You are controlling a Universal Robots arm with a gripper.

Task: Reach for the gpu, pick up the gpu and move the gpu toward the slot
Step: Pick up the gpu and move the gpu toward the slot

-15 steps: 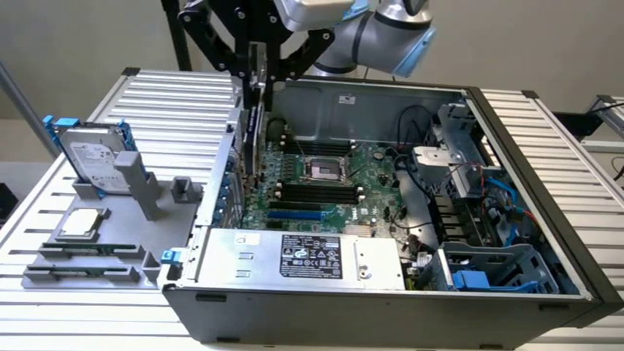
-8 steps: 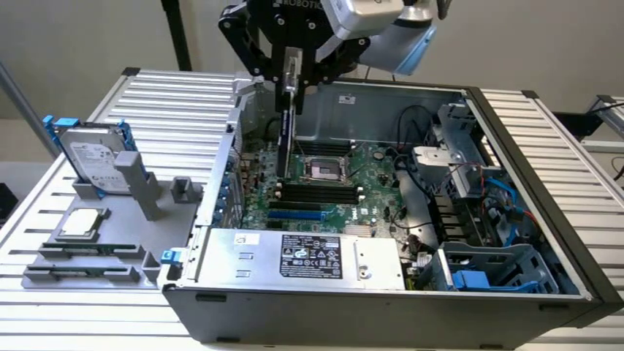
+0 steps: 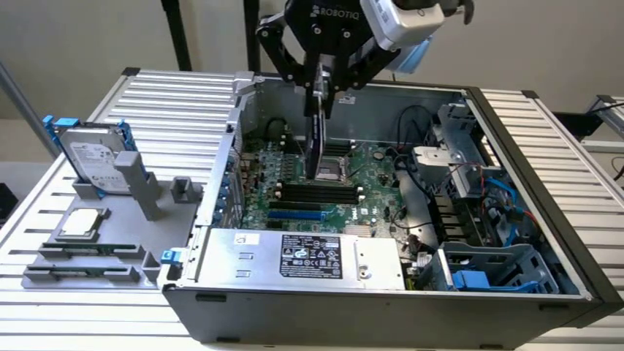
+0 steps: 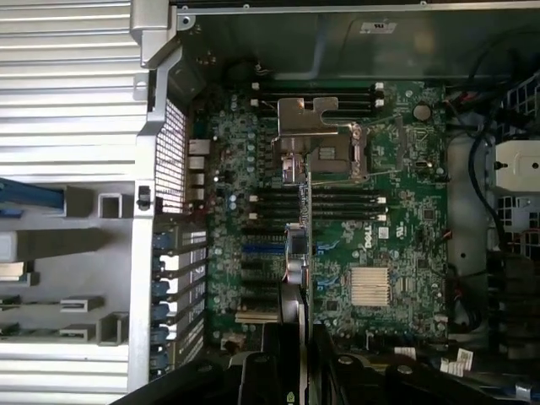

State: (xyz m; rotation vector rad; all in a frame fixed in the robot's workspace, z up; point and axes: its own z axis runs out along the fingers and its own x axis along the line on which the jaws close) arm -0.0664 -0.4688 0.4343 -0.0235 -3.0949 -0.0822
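My gripper (image 3: pixel 326 82) hangs over the open computer case (image 3: pixel 390 307), shut on the gpu (image 3: pixel 319 139). The gpu is a thin dark card that hangs on edge, straight down from the fingers. Its lower end is just above the motherboard (image 3: pixel 375 179), near the processor socket. In the wrist view the gpu (image 4: pixel 298 261) shows edge-on as a narrow strip running out from between the fingers (image 4: pixel 272 371). It crosses above the memory slots and the blue expansion slot (image 4: pixel 263 250). In the exterior view a blue slot (image 3: pixel 294 216) lies nearer the case front than the card.
A silver hard drive with blue rails (image 3: pixel 93 155) stands in a grey fixture (image 3: pixel 146 191) on the exterior view's left, with a processor (image 3: pixel 80 223) and memory sticks (image 3: pixel 86 251) laid out nearby. The power supply (image 3: pixel 302 257), cables (image 3: pixel 419 157) and drive cage (image 3: pixel 487 270) crowd the case.
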